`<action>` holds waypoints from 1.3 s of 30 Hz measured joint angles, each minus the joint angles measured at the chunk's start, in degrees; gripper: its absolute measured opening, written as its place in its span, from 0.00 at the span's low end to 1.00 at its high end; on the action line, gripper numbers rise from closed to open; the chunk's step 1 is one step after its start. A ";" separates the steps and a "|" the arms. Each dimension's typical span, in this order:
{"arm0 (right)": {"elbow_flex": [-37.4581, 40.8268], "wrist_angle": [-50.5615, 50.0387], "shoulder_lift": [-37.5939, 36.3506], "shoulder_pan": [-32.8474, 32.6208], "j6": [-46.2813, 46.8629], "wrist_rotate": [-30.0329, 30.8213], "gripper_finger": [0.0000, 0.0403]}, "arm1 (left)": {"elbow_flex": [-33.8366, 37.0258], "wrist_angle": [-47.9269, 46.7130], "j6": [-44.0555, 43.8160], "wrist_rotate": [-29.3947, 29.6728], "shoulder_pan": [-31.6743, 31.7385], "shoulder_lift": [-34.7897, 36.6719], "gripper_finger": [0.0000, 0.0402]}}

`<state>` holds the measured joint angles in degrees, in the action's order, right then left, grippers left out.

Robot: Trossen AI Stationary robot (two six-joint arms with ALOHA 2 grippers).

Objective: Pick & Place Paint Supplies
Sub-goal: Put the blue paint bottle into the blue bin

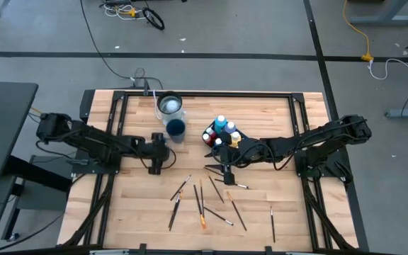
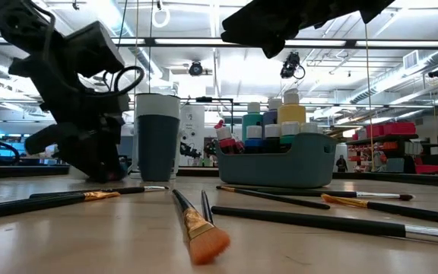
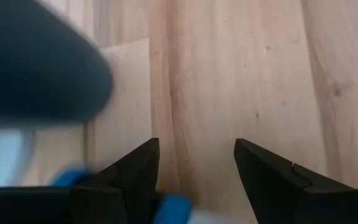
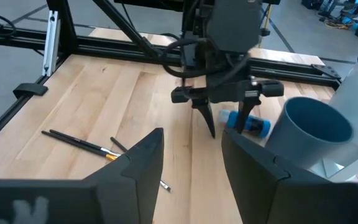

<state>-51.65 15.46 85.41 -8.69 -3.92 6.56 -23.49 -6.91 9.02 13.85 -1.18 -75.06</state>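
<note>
My left gripper [image 4: 225, 124] stands open over the table, fingers pointing down, left of the dark blue cup [image 4: 316, 130]; in the high view it [image 1: 156, 166] is near the middle. A blue paint bottle [image 4: 246, 123] lies on its side on the wood just behind those fingers; whether it touches them, I cannot tell. My right gripper [image 4: 191, 162] hangs open and holds nothing, above the table beside the teal tray [image 1: 222, 136], which holds several bottles. Several brushes [image 1: 204, 202] lie flat on the near half.
A pale cup [image 1: 170, 106] stands at the far edge behind the dark blue cup [image 1: 176, 128]. Black frame rails [image 1: 119, 120] run along the table's left, right and far sides. Bare wood [image 1: 133, 205] lies at the near left.
</note>
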 joint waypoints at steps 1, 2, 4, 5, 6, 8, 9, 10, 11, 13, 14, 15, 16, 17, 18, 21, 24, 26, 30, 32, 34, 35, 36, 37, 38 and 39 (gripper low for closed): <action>0.01 0.00 0.00 0.00 0.00 -0.01 0.41 | -0.02 -0.26 -1.36 -0.68 0.53 0.04 0.55; 0.01 0.00 0.00 0.00 0.00 -0.01 0.41 | -0.07 -0.69 -2.37 -1.21 0.91 0.04 0.55; 0.01 -0.02 0.00 0.00 0.00 -0.01 0.41 | -0.12 -1.76 -2.74 -1.67 1.19 0.06 0.55; 0.01 -0.02 0.00 0.00 0.00 0.00 0.41 | -0.15 -2.01 -2.63 -1.62 1.16 0.06 0.55; 0.01 -0.04 0.00 0.00 0.00 0.01 0.41 | -0.15 -2.07 -2.93 -1.60 1.06 0.14 0.55; 0.01 -0.04 0.00 0.00 -0.02 0.00 0.41 | -0.37 -2.54 -6.49 -1.48 0.55 0.46 0.55; 0.01 -0.04 0.00 0.00 -0.02 0.00 0.41 | -0.80 -3.24 -8.49 -1.55 0.25 0.43 0.55; 0.01 -0.04 0.00 0.00 -0.02 0.01 0.41 | -1.30 -3.65 -10.83 -2.01 -0.13 0.37 0.55; 0.01 -0.04 0.00 0.00 -0.02 -0.01 0.41 | -1.90 -3.91 -13.11 -2.14 -0.61 0.43 0.55; 0.00 -0.07 0.00 0.00 -0.02 0.01 0.41 | -3.44 -4.78 -16.38 -2.00 -1.71 1.08 0.55; 0.01 -0.07 0.00 0.00 -0.02 0.01 0.41 | -4.20 -5.46 -17.36 -2.03 -2.39 1.06 0.55; 0.00 -0.07 0.00 0.00 -0.02 0.00 0.41 | -4.99 -6.97 -17.75 -1.93 -3.05 1.00 0.55; 0.01 -0.07 0.00 -0.01 -0.02 0.01 0.41 | -5.86 -8.90 -18.27 -1.50 -3.69 1.00 0.55; 0.00 -0.07 0.00 -0.01 -0.02 0.00 0.41 | -6.94 -10.47 -19.02 -0.75 -4.39 0.96 0.55; 0.00 -0.10 0.00 -0.02 -0.02 0.00 0.41 | -8.15 -12.12 -19.80 0.21 -5.04 0.97 0.55; 0.01 -0.11 0.00 -0.02 0.00 -0.01 0.41 | -11.17 -19.70 -23.31 4.39 -6.55 0.98 0.55; -0.01 -0.11 0.00 -0.02 0.33 -0.01 0.41 | -13.77 -28.10 -29.61 9.59 -7.14 1.00 0.55; 0.00 -0.13 0.00 -0.02 0.34 -0.01 0.41 | -14.10 -33.48 -36.07 12.24 -7.08 1.02 0.55; 0.00 -0.12 0.00 -0.02 0.37 -0.01 0.41 | -13.46 -42.00 -49.12 12.96 -5.34 1.02 0.55; 0.01 -0.13 0.00 -0.02 0.42 -0.01 0.41 | -11.99 -42.15 -52.47 11.68 -4.51 0.96 0.55; 0.01 -0.11 0.00 -0.02 0.42 -0.01 0.41 | -10.54 -40.30 -53.32 10.33 -3.89 0.96 0.55; 0.00 -0.12 0.00 -0.02 0.42 -0.01 0.41 | -9.80 -39.28 -52.96 9.65 -3.61 0.96 0.55; 0.01 -0.12 0.00 -0.02 0.42 -0.01 0.41 | -9.21 -38.49 -52.31 9.11 -3.46 0.94 0.55; 0.01 -0.11 0.00 -0.02 0.42 -0.01 0.41 | -8.76 -37.62 -51.70 8.77 -3.31 0.94 0.55; 0.00 -0.11 0.00 -0.02 0.42 -0.01 0.41 | -8.44 -36.65 -50.72 8.62 -3.22 0.95 0.55; 0.01 -0.11 0.00 -0.02 0.42 -0.01 0.41 | -8.19 -35.87 -50.18 8.86 -3.20 0.95 0.55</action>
<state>-51.64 15.35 85.41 -8.71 -3.51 6.55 -31.68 -42.79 -41.17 22.71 -4.38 -74.12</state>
